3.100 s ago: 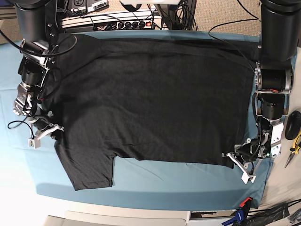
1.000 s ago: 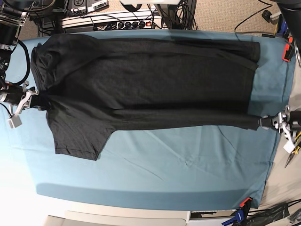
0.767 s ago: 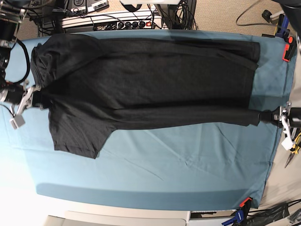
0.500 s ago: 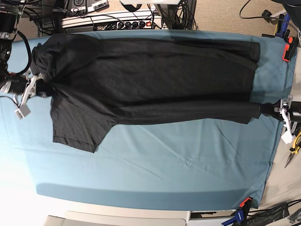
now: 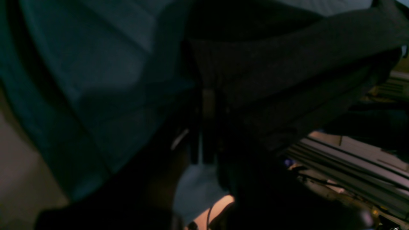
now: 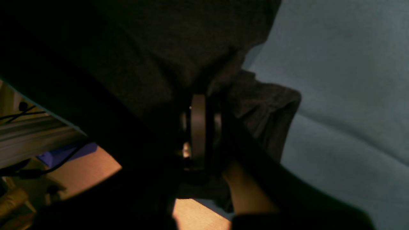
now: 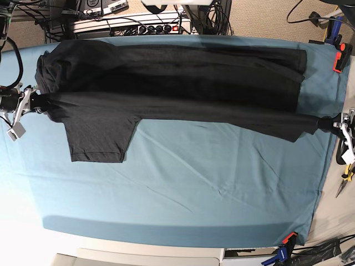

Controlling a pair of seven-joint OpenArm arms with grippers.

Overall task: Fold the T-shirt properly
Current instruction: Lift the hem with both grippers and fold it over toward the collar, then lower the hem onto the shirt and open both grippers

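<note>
The black T-shirt (image 7: 183, 83) lies across the far half of the teal table cloth (image 7: 194, 188). Its near edge is stretched taut between my two grippers. My left gripper (image 7: 333, 123), at the right side of the base view, is shut on the hem corner. In the left wrist view its fingers (image 5: 207, 105) pinch dark cloth (image 5: 287, 64). My right gripper (image 7: 28, 102), at the left side of the base view, is shut on the shoulder end. Its pads (image 6: 198, 124) clamp the fabric (image 6: 175, 48). One sleeve (image 7: 97, 141) lies flat toward the front.
A power strip (image 7: 133, 25) and cables sit beyond the far table edge. An orange clamp (image 7: 337, 58) holds the cloth at the far right, and another clamp (image 7: 288, 239) sits at the near right corner. Yellow-handled pliers (image 7: 346, 172) lie off the right edge.
Both grippers have carried the held edge farther toward the back of the table and pulled outward. The edge is now straighter and tauter, and the sleeve has slid back with it.
</note>
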